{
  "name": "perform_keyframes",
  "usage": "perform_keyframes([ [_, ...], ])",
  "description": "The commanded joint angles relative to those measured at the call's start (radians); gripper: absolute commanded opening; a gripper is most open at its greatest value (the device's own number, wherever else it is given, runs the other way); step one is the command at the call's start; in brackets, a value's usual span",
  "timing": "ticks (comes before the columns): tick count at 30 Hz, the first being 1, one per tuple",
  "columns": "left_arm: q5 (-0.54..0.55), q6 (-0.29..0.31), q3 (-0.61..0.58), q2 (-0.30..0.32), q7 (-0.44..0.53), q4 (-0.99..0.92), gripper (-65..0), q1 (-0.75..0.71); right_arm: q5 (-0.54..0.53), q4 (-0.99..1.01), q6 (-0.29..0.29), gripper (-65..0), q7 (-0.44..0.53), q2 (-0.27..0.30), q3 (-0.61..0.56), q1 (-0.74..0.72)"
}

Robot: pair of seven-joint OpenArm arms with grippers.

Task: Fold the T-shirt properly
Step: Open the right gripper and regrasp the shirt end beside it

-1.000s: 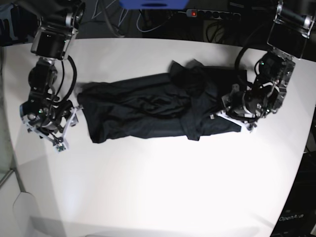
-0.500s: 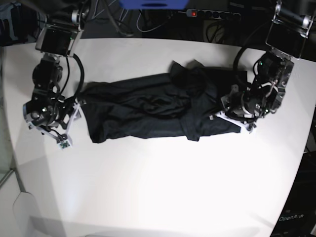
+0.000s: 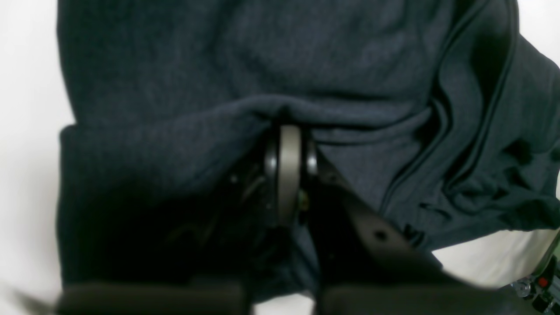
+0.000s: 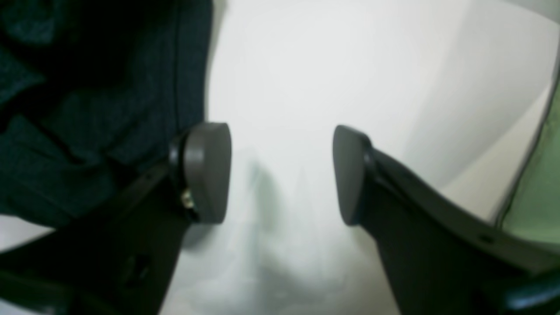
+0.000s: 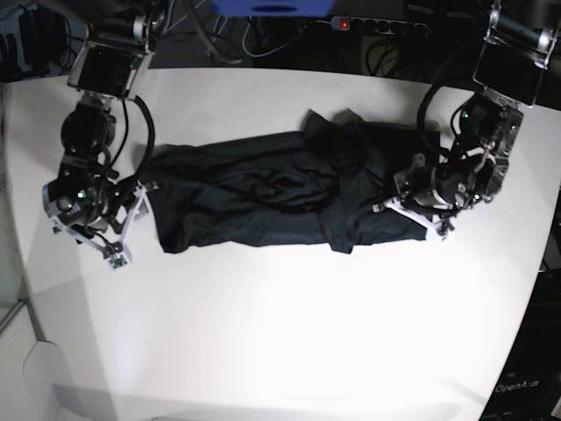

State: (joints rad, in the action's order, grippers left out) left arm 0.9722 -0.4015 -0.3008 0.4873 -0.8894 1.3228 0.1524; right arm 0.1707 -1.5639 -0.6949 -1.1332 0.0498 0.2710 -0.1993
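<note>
The black T-shirt lies stretched out lengthwise across the white table, bunched and creased toward its right end. My left gripper is at that right end. In the left wrist view its pads are pressed together with a fold of the T-shirt pinched between them. My right gripper is low at the shirt's left end. In the right wrist view it is open and empty over bare table, its left finger beside the T-shirt's edge.
A power strip and cables lie along the table's far edge, next to a blue object. The table's curved edge runs down the right side and the left side.
My right arm has shifted a little toward the shirt's left end, gripper still open. My left gripper has stayed shut on the fabric at the right end with hardly any motion.
</note>
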Motion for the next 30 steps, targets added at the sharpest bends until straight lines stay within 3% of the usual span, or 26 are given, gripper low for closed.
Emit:
perform_keyframes([
  [1,-0.065,-0.040,-0.010,0.007,-0.023,-0.027,-65.0,-0.021,-0.004,0.007,-0.003,-27.7,-0.011,0.006,-0.009,-0.025],
  [13,-0.065,-0.037,-0.010,0.009,-0.023,-0.027,-65.0,-0.021,-0.003,0.026,-0.003,-27.9,-0.009,0.000,-0.016,-0.058],
  [19,-0.065,-0.037,-0.010,0.009,-0.023,-0.027,-65.0,-0.021,-0.003,-0.094,-0.003,-27.9,0.184,-0.009,-0.040,0.027],
  [22,-0.065,-0.037,-0.010,0.009,-0.023,-0.027,-65.0,-0.021,-0.003,-0.094,0.079,-27.9,0.212,-0.008,-0.071,0.059],
  [26,-0.065,-0.037,-0.010,0.007,-0.023,-0.027,-65.0,-0.020,-0.003,-0.094,0.128,-27.9,0.206,-0.018,-0.063,0.065],
  [28,-0.065,-0.037,-0.010,0.007,-0.023,-0.027,-65.0,-0.020,-0.003,-0.097,0.203,-27.9,0.206,-0.041,-0.065,0.065],
  [30,-0.065,-0.037,-0.010,0.007,-0.023,-0.027,-65.0,-0.020,-0.003,-0.099,0.240,-27.9,0.204,-0.049,-0.071,0.062],
])
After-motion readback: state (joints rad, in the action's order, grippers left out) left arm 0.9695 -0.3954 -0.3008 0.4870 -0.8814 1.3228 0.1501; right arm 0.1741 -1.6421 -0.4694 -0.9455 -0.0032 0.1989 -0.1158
